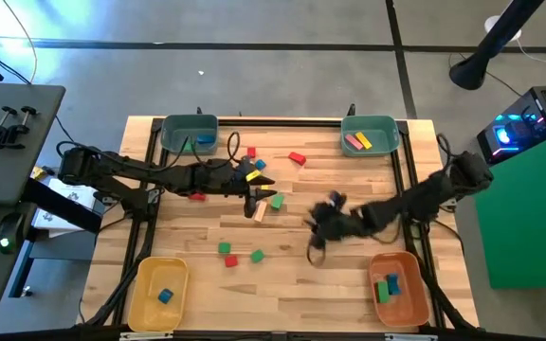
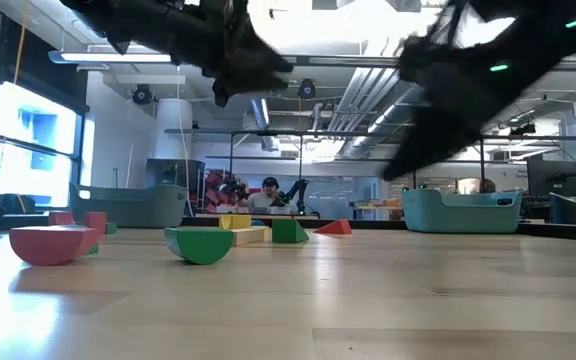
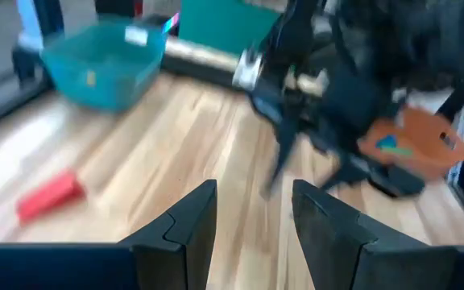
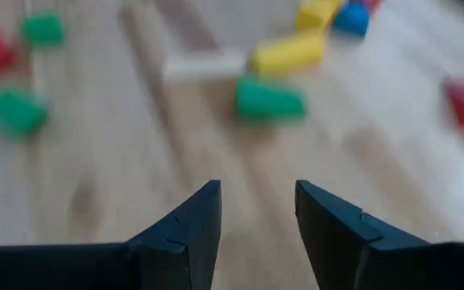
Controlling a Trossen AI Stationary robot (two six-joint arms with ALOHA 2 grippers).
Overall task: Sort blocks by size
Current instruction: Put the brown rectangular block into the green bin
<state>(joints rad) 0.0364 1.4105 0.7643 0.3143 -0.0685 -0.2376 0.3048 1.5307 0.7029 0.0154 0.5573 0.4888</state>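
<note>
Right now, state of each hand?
Left hand: open, holding nothing, over the table's middle.
Right hand: open, holding nothing.

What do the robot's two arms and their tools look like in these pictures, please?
Both arms are dark, nearly black, jointed links with black cables trailing near their bases. The left tool and the right tool each end in two dark, angular, wedge-shaped fingers with stepped inner faces. No markings are legible.

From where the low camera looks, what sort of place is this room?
Probably a robotics lab or workshop. Beyond the pale wooden table run exposed ceiling pipes and ducts; a person sits at a far workbench; and from above, a black computer tower with blue lights stands beside the table.
</note>
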